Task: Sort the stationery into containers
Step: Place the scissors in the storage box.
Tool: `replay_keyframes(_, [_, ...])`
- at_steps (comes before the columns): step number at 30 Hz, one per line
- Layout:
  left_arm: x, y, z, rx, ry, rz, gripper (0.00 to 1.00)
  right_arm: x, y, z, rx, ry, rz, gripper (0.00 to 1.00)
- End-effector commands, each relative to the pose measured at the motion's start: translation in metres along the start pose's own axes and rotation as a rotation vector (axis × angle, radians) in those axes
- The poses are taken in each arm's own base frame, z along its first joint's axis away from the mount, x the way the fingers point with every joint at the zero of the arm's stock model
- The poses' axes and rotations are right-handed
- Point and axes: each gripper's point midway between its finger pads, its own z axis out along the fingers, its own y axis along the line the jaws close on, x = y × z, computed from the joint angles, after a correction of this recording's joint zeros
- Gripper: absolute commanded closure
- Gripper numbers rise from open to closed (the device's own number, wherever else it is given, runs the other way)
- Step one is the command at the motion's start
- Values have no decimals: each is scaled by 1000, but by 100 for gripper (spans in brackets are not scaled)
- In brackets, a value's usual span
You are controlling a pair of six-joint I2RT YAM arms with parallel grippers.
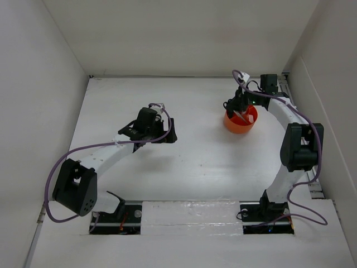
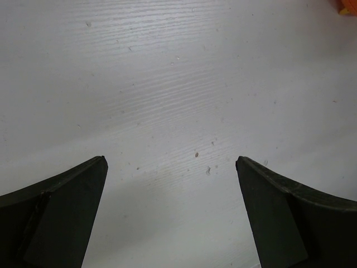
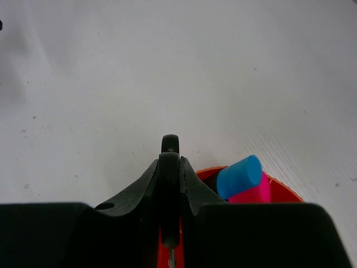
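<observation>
The orange tub (image 1: 241, 120) stands at the back right of the table. In the right wrist view a blue marker cap (image 3: 240, 176) and a pink highlighter (image 3: 252, 194) lean inside the orange tub's rim (image 3: 281, 187). My right gripper (image 1: 237, 109) (image 3: 170, 159) hangs over the tub, shut on the black handle of the scissors (image 3: 170, 190), whose blade points down into the tub. Left of centre, my left gripper (image 1: 167, 134) (image 2: 170, 162) is open over bare table with nothing between its fingers. Other stationery is out of view.
White walls enclose the table on the left, back and right. A sliver of the orange tub (image 2: 348, 6) shows at the top right corner of the left wrist view. The arm bases sit at the near edge.
</observation>
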Motion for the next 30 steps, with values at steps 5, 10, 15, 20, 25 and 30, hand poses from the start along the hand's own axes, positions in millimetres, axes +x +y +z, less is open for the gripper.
replay_keyframes(5, [-3, 3, 3, -9, -17, 5, 0, -18, 2, -5, -3, -52, -59, 87])
replay_keyframes(10, [2, 6, 9, -19, 4, 2, 0, -19, 3, -4, -11, -57, -59, 84])
replay_keyframes(15, [4, 7, 11, -23, 12, 1, 0, -15, 2, -2, -14, -52, -59, 83])
replay_keyframes(20, [6, 9, 10, -35, 17, 0, 0, -11, 4, 2, -30, -38, -60, 82])
replay_keyframes(25, [10, 11, 14, -42, 34, -2, 0, -10, 7, 0, -37, -27, -59, 80])
replay_keyframes(30, [9, 13, 15, -51, 30, -2, 0, -12, 6, 0, -37, -27, -68, 79])
